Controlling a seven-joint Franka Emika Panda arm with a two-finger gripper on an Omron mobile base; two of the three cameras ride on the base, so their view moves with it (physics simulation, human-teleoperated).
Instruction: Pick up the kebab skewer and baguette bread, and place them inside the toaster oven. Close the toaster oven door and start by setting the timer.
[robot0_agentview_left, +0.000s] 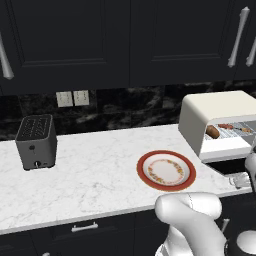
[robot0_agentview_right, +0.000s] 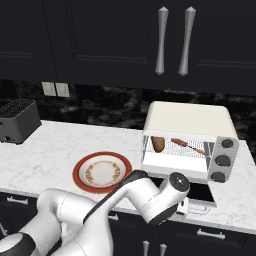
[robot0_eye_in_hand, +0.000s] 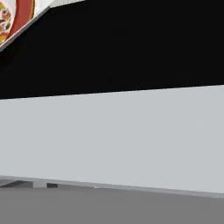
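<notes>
A: Two foods sit on the wire rack of the toaster oven (robot0_agentview_right: 190, 120) at the right of the right base view; the baguette bread (robot0_agentview_right: 158, 144) is at the rack's left end, the kebab skewer (robot0_agentview_right: 187, 145) lies slanted just beside it toward the right.

B: And the toaster oven door (robot0_agentview_right: 200, 192)?

A: Folded down flat in front of the opening, dark glass up, its pale edge stopping short of the tabletop's (robot0_agentview_left: 90, 175) front edge; three dark knobs (robot0_agentview_right: 222, 160) stack down the oven's right panel.

B: What about the surface itself?

A: White marble with faint grey veins; it runs across the middle of both base views; a red-rimmed plate (robot0_agentview_left: 166, 171) with a flowered ring lies bare near the front edge, left of the oven and apart from it; a dark grey slot toaster (robot0_agentview_left: 36, 142) stands at the far left, well apart from the plate.

B: The room?

A: Black cabinets above with long silver handles (robot0_agentview_right: 174, 40); a black marbled backsplash behind, carrying a pair of pale wall outlets (robot0_agentview_left: 72, 98); dark drawers below the tabletop with small silver pulls (robot0_agentview_left: 84, 227).

B: The fingers?

A: Spread wide, holding nothing; the arm's wrist reaches low at the lowered door's front edge, lower middle of the right base view; the hand view has a sliver of the plate at its upper left.
</notes>
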